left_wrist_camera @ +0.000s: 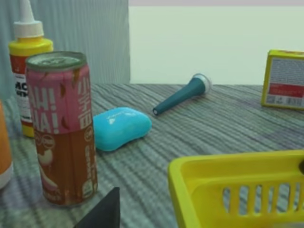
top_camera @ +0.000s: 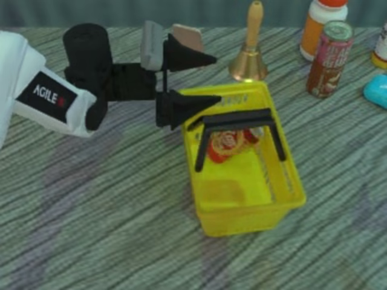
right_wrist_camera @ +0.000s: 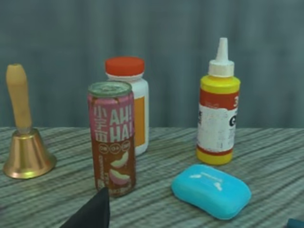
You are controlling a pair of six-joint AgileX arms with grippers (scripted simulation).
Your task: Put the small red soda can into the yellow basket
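Observation:
The small red soda can [top_camera: 225,144] lies tipped on its side inside the yellow basket [top_camera: 290,175], under the raised black handles [top_camera: 239,121]. My left gripper [top_camera: 217,78] hovers open over the basket's back left corner, with nothing between its dark fingers; the can is apart from it. In the left wrist view one fingertip [left_wrist_camera: 104,213] shows beside the basket's rim [left_wrist_camera: 228,171]. My right arm is out of the top view; its wrist view shows a single fingertip [right_wrist_camera: 95,213] set well off to one side, holding nothing.
Along the back stand a brass bell [top_camera: 248,60], a tall maroon can [top_camera: 328,60], a white bottle with an orange cap [top_camera: 323,24], a yellow squeeze bottle [right_wrist_camera: 217,118] and a blue soap [top_camera: 378,90]. A tan block [top_camera: 188,36] sits behind the left gripper.

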